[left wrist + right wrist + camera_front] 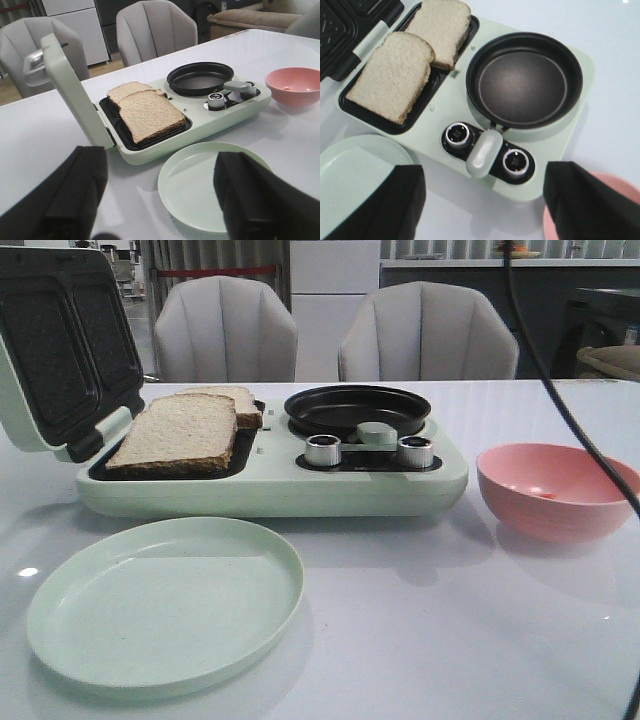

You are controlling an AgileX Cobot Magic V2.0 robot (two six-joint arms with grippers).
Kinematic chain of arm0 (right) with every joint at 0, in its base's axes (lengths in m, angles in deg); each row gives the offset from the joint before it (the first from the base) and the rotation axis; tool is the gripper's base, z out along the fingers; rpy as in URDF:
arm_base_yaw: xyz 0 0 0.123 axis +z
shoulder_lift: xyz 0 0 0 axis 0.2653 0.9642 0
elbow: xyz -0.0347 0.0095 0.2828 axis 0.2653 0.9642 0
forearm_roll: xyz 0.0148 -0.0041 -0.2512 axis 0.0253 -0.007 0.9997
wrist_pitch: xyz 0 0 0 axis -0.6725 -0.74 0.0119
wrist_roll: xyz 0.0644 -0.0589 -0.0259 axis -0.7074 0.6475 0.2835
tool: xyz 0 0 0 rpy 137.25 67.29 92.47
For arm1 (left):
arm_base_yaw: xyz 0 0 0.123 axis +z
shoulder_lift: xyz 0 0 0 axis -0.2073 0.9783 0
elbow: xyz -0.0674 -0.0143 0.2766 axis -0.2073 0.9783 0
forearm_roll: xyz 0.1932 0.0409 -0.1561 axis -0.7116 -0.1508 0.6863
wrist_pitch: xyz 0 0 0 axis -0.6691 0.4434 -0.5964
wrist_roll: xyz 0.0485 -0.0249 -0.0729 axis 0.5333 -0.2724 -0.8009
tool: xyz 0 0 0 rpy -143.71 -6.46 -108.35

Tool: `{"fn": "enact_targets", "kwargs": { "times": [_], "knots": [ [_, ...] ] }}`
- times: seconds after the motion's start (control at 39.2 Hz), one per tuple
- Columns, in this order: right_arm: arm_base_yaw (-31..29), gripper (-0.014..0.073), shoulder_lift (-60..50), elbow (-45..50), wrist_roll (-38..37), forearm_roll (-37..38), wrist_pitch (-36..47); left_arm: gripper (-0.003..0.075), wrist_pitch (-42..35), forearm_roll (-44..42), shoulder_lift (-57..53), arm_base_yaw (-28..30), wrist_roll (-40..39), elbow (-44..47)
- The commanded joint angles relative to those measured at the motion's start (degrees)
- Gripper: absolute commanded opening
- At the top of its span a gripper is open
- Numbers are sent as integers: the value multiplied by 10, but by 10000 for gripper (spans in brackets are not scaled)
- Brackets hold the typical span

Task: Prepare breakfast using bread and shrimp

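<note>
Both our grippers, left (160,200) and right (482,205), hang spread apart and empty. Nearest sits the green plate (165,605), behind it the bread (180,435), two pale, dark-crusted slices overlapping on the open sandwich tray. Risk: the shrimp (545,495) is only an orange speck in the pink bowl (555,490), so wide fingers may miss it or tip the bowl.
</note>
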Motion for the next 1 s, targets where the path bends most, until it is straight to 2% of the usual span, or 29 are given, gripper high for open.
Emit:
{"fn": "enact_targets", "kwargs": {
  "times": [0.0,0.33,0.97],
  "knots": [
    [-17,582,-79,59,0,5,73,512,-46,7,-8,1,-6,-15],
    [-60,582,-287,263,0,12,142,512,-46,7,-8,1,-6,-15],
    [-64,582,-679,514,0,5,217,512,-51,7,-8,1,-6,-15]
  ]
}}
